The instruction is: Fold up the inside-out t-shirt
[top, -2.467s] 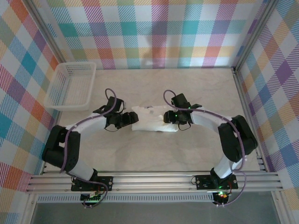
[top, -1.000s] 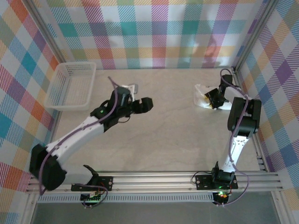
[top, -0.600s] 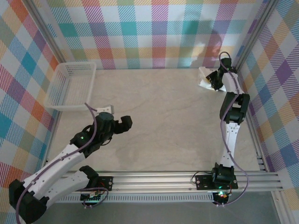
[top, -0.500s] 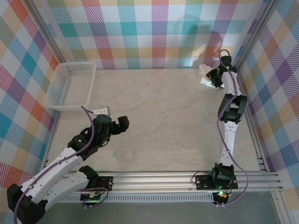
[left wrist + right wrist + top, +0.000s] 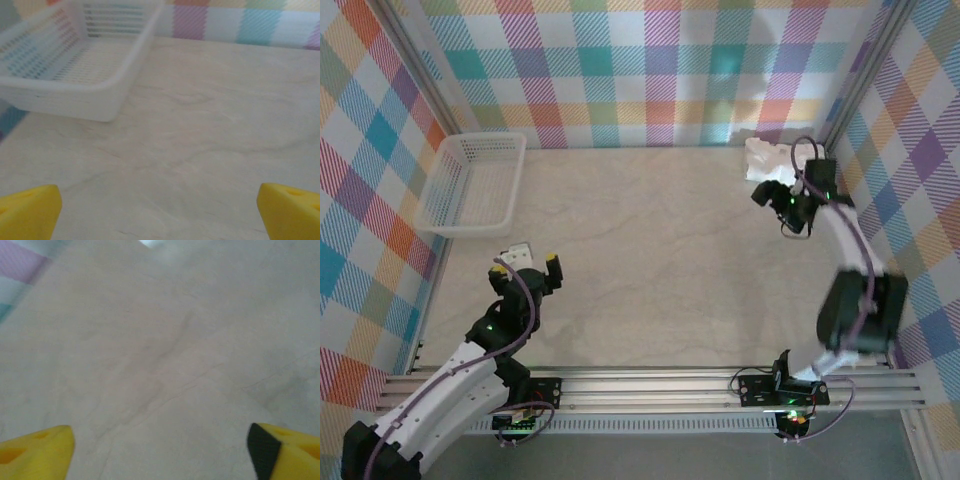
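Lower left of the top view, the left gripper hovers over the bare table, yellow fingertips spread wide and holding nothing. Further up, at mid-right, the right gripper gapes too, empty. Upper left sits the white mesh basket. In the top right corner, the inside-out t-shirt lies bunched small, just beyond the right gripper.

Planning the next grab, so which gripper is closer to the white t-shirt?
The right gripper: it hangs just in front of the t-shirt bunched in the far right corner. The left gripper sits across the table.
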